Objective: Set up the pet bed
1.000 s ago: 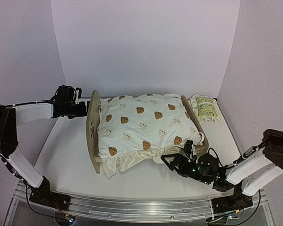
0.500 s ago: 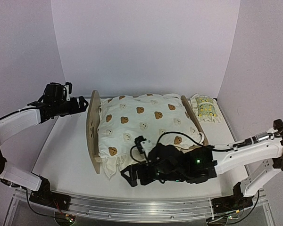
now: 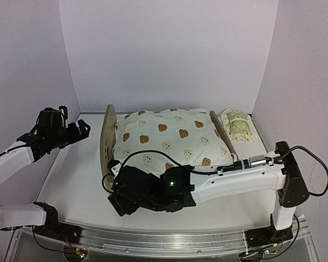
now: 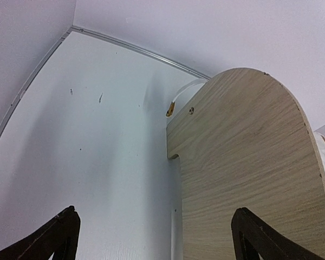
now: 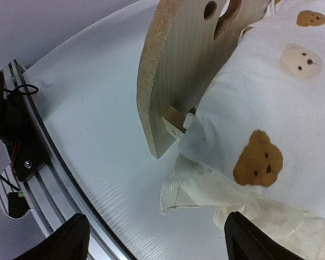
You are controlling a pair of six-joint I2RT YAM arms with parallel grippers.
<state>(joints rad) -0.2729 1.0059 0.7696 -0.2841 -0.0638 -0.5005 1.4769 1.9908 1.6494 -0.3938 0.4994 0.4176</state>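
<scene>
**benchwatcher:** Standing right by the rig. The biggest thing is the white table (image 3: pixel 71 174). The pet bed (image 3: pixel 105 136) sits on it toward the back, about in the middle, with one arched wooden end board to the left and the other to the right. A cream bear-print cushion (image 3: pixel 164 136) lies on the bed between the boards and hides the base. Its frilly near edge droops over the front.

**yam_fan:** What are the arms doing?

**benchwatcher:** The right arm (image 3: pixel 235 177) reaches from its base all the way across the front of the bed. The right gripper (image 5: pixel 157 233) is down low at the near-left corner. It's by the foot of the left end board and the cushion's frilled corner. Its fingers are spread wide and have hold of nothing.

**yam_fan:** And the left one?

**benchwatcher:** The left gripper (image 4: pixel 155 211) hangs out to the left of the bed, facing the outer face of the left end board without touching it. Its fingers are as wide apart as they go, and they're empty.

**yam_fan:** Anything else?

**benchwatcher:** A little lemon-print pillow (image 3: pixel 238 126) lies flat on the table just beside the right end board, in the back right corner.
</scene>
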